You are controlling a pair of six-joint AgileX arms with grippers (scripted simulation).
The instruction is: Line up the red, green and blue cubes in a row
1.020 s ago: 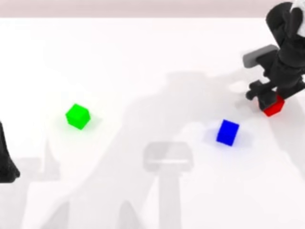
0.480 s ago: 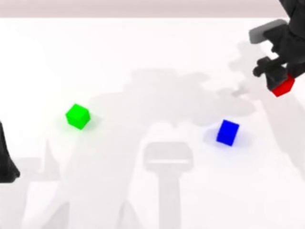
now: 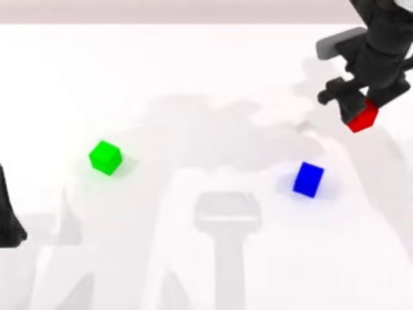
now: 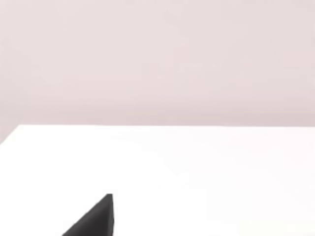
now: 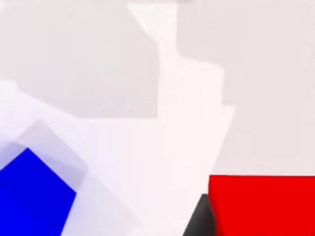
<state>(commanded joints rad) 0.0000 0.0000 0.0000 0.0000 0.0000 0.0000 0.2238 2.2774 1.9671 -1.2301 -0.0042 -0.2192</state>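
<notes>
The red cube (image 3: 362,117) hangs above the table at the far right, with my right gripper (image 3: 355,108) shut on it. The right wrist view shows the red cube (image 5: 266,204) against a dark fingertip (image 5: 202,220), with the blue cube (image 5: 32,196) lying on the table below. Seen from the top, the blue cube (image 3: 308,179) rests right of centre, a short way nearer and to the left of the held cube. The green cube (image 3: 105,157) sits alone on the left half. My left arm (image 3: 8,216) is parked at the left edge.
The white table (image 3: 206,77) ends at a far edge (image 3: 193,24) just behind the right gripper. Grey shadows of the arms lie across the middle. The left wrist view shows only bare table (image 4: 197,172), a wall and a dark fingertip.
My right gripper has lifted the red cube off the table, carried it toward the far edge, then shifted it a little left. The green and blue cubes and the left arm stayed still.
</notes>
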